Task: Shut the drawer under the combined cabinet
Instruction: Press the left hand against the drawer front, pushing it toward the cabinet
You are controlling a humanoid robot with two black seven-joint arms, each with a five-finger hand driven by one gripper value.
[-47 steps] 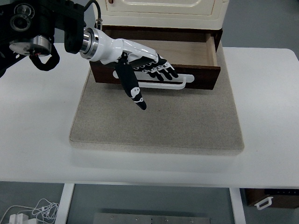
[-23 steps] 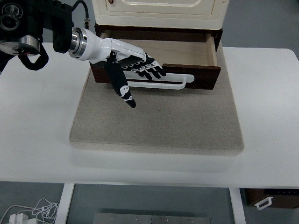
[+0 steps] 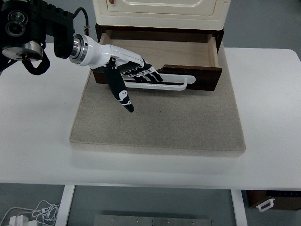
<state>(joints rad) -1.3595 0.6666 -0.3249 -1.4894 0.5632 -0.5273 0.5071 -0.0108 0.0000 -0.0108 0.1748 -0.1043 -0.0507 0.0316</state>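
Dark wooden drawer (image 3: 188, 70), pulled open

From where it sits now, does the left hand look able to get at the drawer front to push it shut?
Probably yes. The left hand lies open against the drawer front, fingers over the white handle. The drawer stands pulled out, and nothing lies on the mat before it.

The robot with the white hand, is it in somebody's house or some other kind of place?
Probably a robot test lab, not a house. The small cabinet with its open drawer sits on a grey mat on a plain white table, like a practice setup. The left hand reaches over the drawer front, and loose cables lie on the floor.
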